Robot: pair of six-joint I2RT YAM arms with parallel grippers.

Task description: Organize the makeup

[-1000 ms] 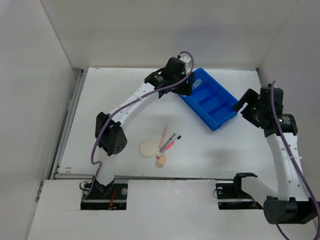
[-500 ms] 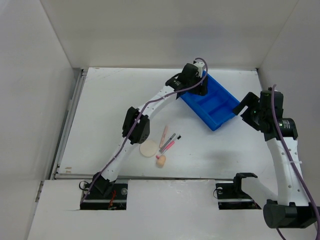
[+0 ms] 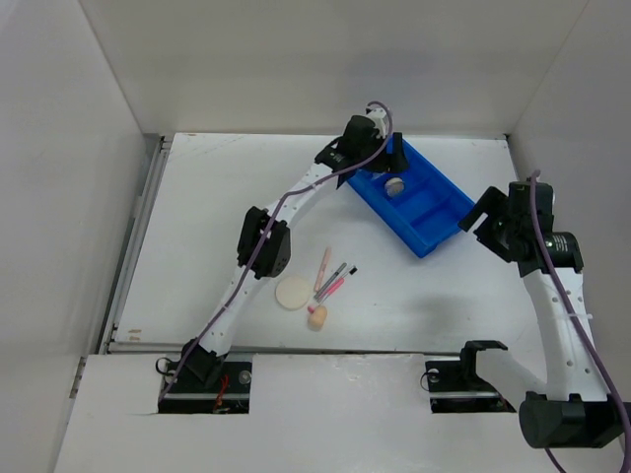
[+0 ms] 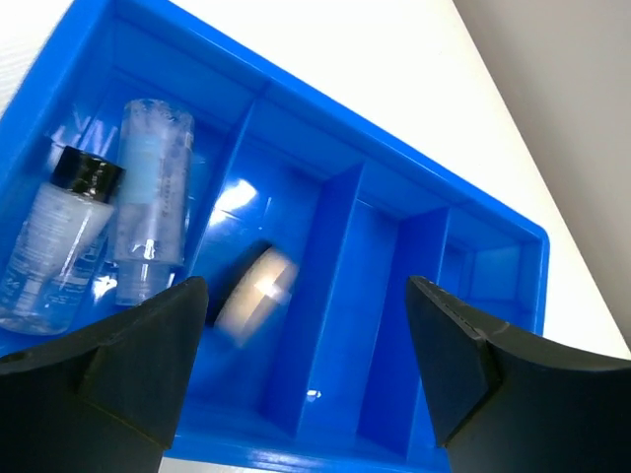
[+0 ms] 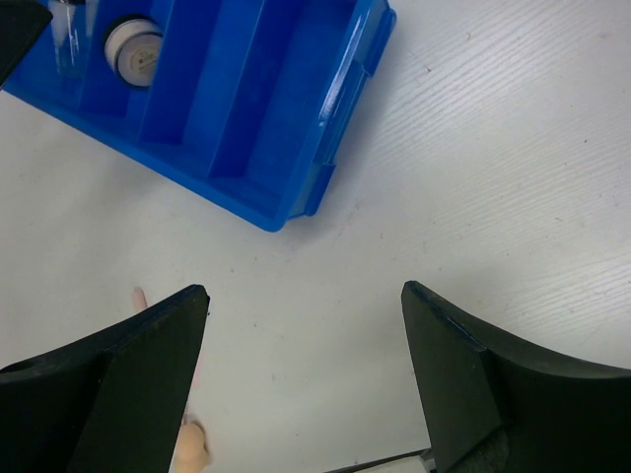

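The blue tray (image 3: 435, 213) stands at the back right. My left gripper (image 3: 381, 153) hangs open and empty over its far end. In the left wrist view the gripper (image 4: 306, 292) is above the tray (image 4: 424, 183). Two clear tubes (image 4: 153, 202), one with a dark cap (image 4: 87, 173), lie in the end compartment. The round compact (image 4: 256, 292), blurred, is in the compartment beside them, and shows from above (image 3: 394, 185). On the table lie the cream puff (image 3: 292, 293), the pink and black pencils (image 3: 333, 280) and the peach sponge (image 3: 316, 317). My right gripper (image 3: 491, 211) is open and empty, right of the tray.
White walls close the table at the back and both sides. In the right wrist view the open gripper (image 5: 306, 292) hangs over bare table, with the tray (image 5: 246, 89) at upper left and the peach sponge (image 5: 193, 443) at the bottom edge.
My left gripper has reached over the tray, opened and moved a little toward the back. The round compact now lies in the tray. The right arm has barely moved.
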